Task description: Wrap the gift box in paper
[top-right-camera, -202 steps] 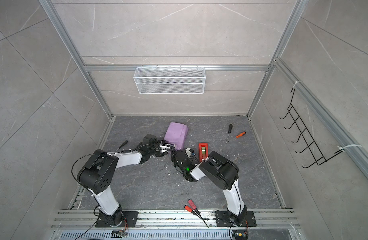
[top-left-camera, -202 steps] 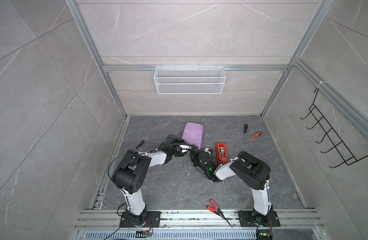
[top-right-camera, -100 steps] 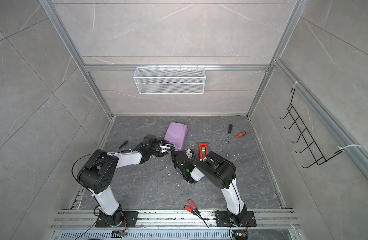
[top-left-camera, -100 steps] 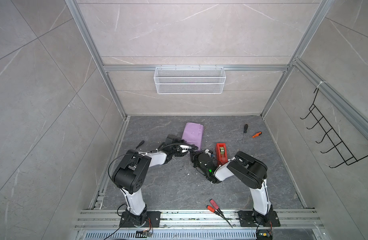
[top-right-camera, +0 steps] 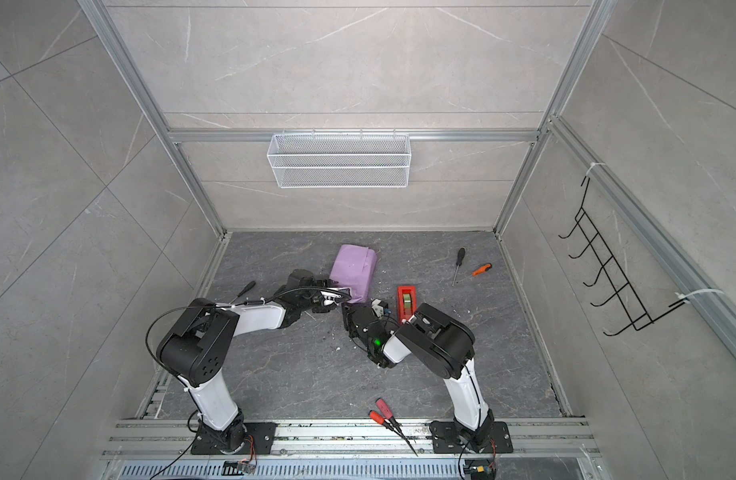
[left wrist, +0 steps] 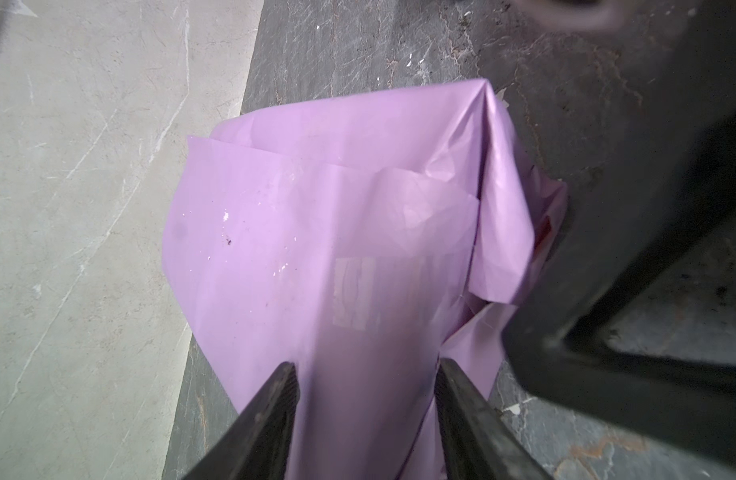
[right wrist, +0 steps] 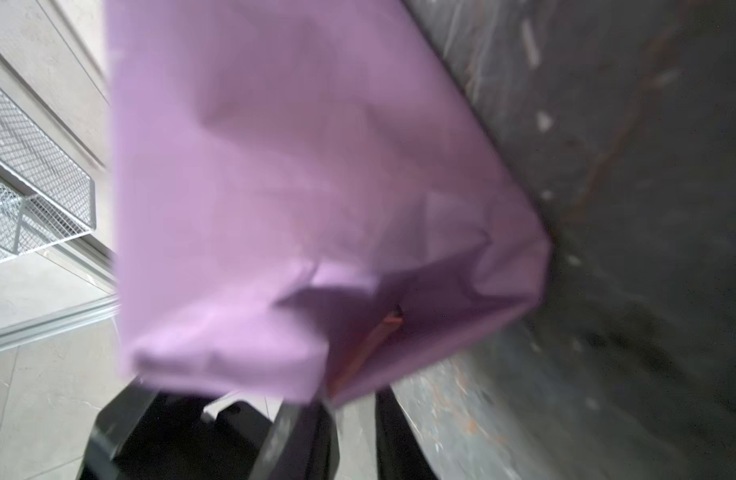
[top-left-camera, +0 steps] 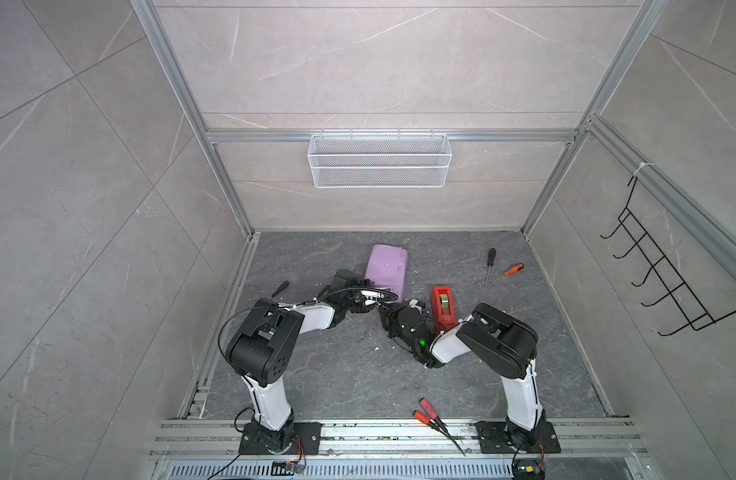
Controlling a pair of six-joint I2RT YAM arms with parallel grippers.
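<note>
Lilac paper (top-left-camera: 387, 269) lay folded into a boxy parcel on the dark stone floor (top-left-camera: 337, 374), at 11 o'clock from the red tape dispenser (top-left-camera: 443, 307) in both top views. Your left gripper (left wrist: 366, 370) met the parcel's 7 o'clock end, jaws apart astride the paper; you could not tell whether they pinched it. Your right gripper (right wrist: 341, 409) sat at its 6 o'clock corner, fingers (right wrist: 300, 436) slightly parted and, through the blur, seemingly clear of the fold.
</note>
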